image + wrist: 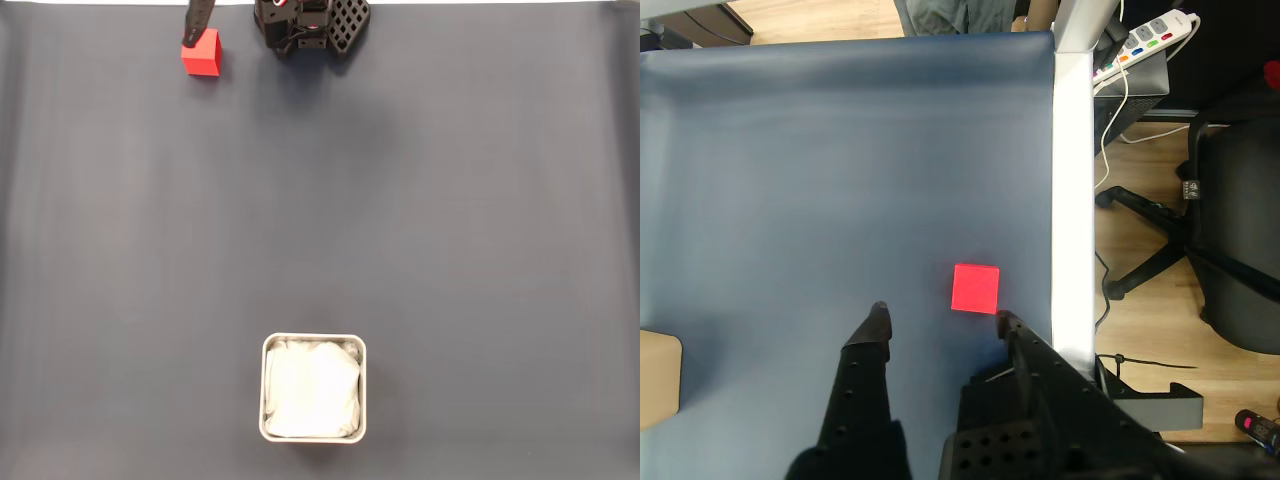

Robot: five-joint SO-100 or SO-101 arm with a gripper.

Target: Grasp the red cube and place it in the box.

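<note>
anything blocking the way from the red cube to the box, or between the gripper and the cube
Nothing visible. In the fixed view, only bare dark mat lies between the red cube at the top and the box near the bottom. In the wrist view, the open gripper sits just short of the cube, with nothing between.

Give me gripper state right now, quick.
Gripper: open, holding nothing; the red cube lies on the mat just ahead of its fingertips, not yet between them.

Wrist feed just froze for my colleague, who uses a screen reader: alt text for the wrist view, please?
The open gripper hovers over the dark blue mat, its right finger's tip beside the red cube. Past the mat's right edge lie wooden floor, cables and an office chair.
</note>
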